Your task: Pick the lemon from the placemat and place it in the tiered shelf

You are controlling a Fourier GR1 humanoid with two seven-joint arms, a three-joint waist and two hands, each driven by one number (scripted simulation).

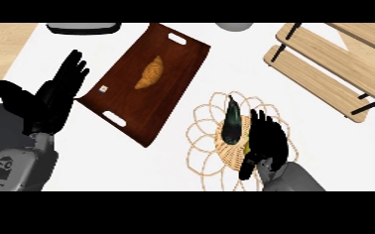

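Right hand point(270, 138) is down flat over the woven placemat point(209, 144), fingers straight, lemon point(249, 141) barely peeking out beside it. Left hand point(62, 87) rests spread open by the bench's left edge.

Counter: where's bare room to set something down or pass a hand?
Bare patches: between tray and tiered shelf, and along the near edge left of the placemat. Crowded: the placemat, under the right hand and a dark vegetable.
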